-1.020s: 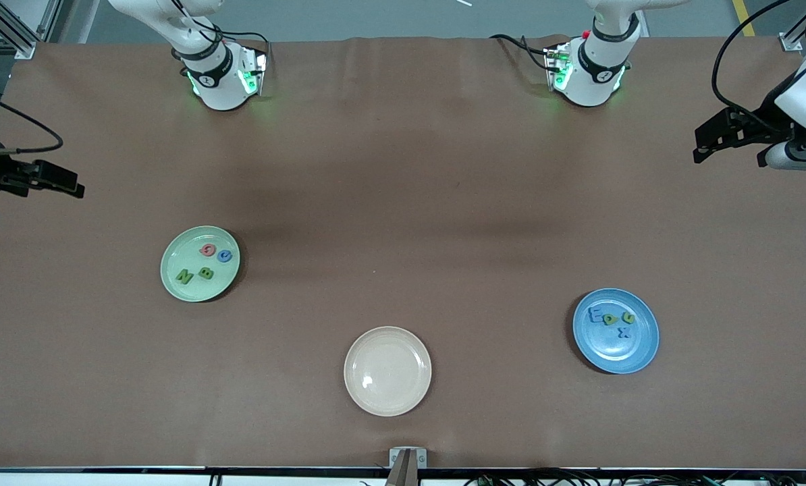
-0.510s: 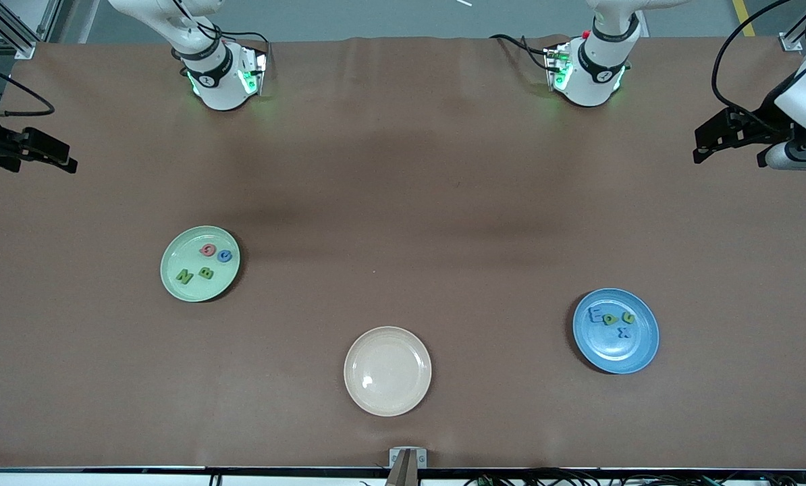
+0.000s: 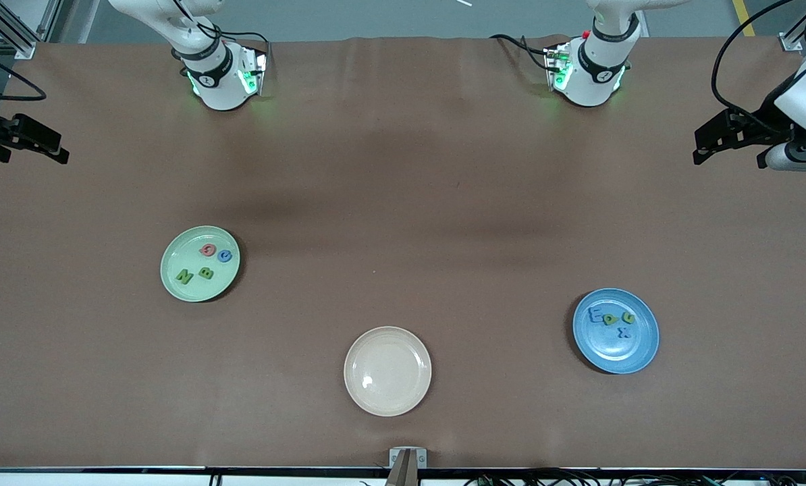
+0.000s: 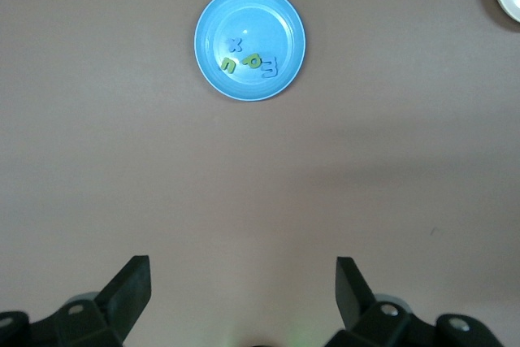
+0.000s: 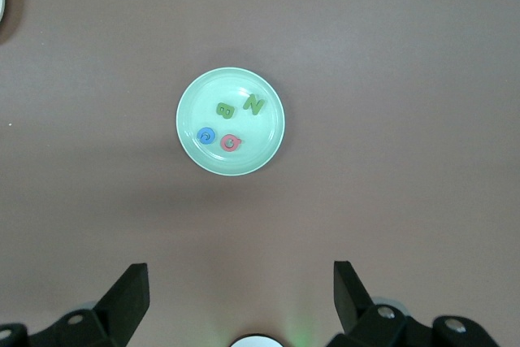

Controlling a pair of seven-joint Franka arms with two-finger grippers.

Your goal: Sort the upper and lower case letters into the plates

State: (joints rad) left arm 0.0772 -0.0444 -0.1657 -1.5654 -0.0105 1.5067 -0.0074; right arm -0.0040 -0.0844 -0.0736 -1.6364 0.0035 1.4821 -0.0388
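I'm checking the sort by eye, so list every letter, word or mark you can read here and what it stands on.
"N": green letter on the mint plate.
"B": green letter, same plate.
"E": blue letter on the blue plate.
"x": blue letter, same plate.
The red letter and blue letter on the mint plate, and the two green letters on the blue plate, are too small to read.
No other text shows.
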